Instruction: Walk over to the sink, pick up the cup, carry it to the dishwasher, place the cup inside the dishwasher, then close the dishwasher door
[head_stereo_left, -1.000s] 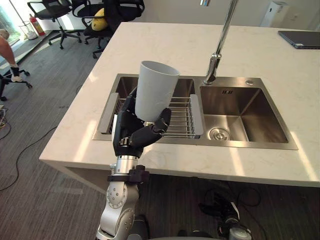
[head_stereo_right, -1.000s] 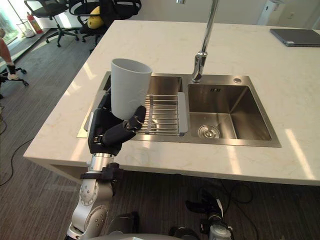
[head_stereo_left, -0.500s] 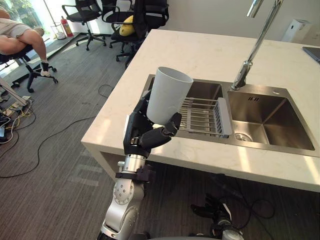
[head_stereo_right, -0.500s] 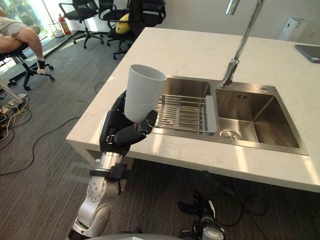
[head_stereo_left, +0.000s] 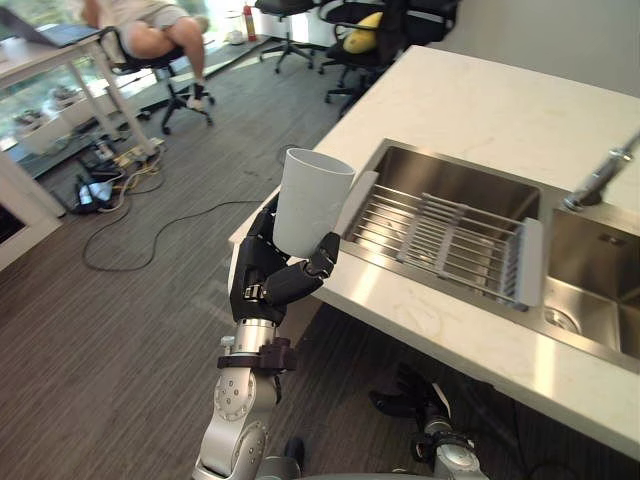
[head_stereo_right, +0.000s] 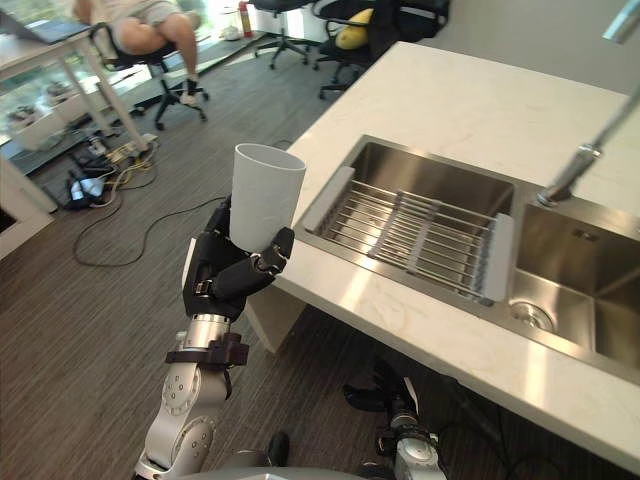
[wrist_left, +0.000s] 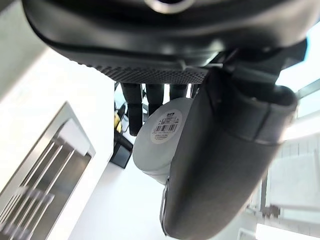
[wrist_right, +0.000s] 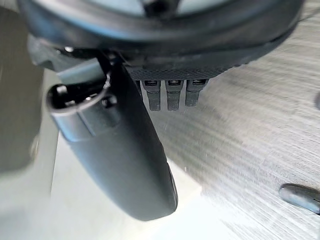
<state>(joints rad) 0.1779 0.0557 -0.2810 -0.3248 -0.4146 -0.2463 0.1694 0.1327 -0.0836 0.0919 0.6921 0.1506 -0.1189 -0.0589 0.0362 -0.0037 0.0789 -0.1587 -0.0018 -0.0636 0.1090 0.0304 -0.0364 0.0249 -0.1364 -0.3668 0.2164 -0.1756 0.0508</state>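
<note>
Gripping the single white cup (head_stereo_left: 311, 201), the left hand (head_stereo_left: 266, 278) has its fingers curled round the lower part of the wall, with the thumb pressed across the front. The cup stands upright, mouth up, raised above the hand. It hangs in the air just off the corner of the pale counter (head_stereo_left: 480, 105) and touches nothing but the hand. The left wrist view shows the cup's round base (wrist_left: 161, 131) wedged between the thumb and the row of fingers.

The right hand (wrist_right: 124, 152) shows in its own wrist view with loose, nearly straight fingers. It holds nothing, and the grey floor (head_stereo_left: 100, 350) lies beyond it.

From the cup, one steel sink (head_stereo_left: 432, 182) lies toward 3 o'clock, set into the counter. It has two basins, and one wire rack (head_stereo_left: 452, 238) spans the nearer basin. One faucet (head_stereo_left: 598, 182) rises between the basins. One seated person (head_stereo_left: 150, 18) is at 11 o'clock on the far floor. Several office chairs (head_stereo_left: 345, 42) cluster at 12 o'clock, overlapping too much to count.
</note>
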